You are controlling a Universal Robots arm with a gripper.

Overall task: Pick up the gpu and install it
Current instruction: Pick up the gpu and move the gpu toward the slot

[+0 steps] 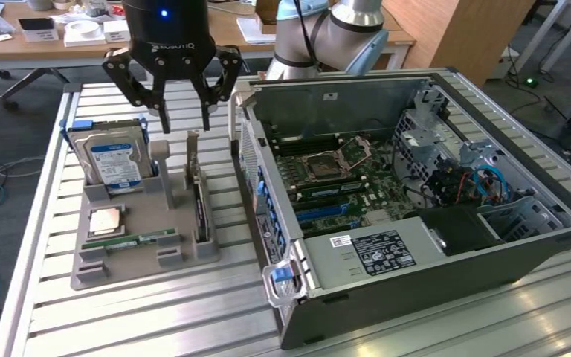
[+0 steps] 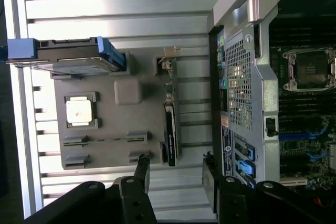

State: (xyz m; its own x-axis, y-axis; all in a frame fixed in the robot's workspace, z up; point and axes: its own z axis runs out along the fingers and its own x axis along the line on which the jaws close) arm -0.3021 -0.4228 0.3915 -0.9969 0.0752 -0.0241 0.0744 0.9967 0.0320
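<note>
Two fingers, apart and empty, hang above the gpu upright in its holder.

Grey arm with pale-blue caps carries black jaws showing 1 blue light.

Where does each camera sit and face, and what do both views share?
Exterior view: off the arm, high, looking down at the grey parts tray and open dark computer case; the black end effector and grey arm show.
Wrist view: on the wrist, looking down past the open end effector at the tray.
Shared: tray, case, the upright green-and-dark gpu card.
</note>
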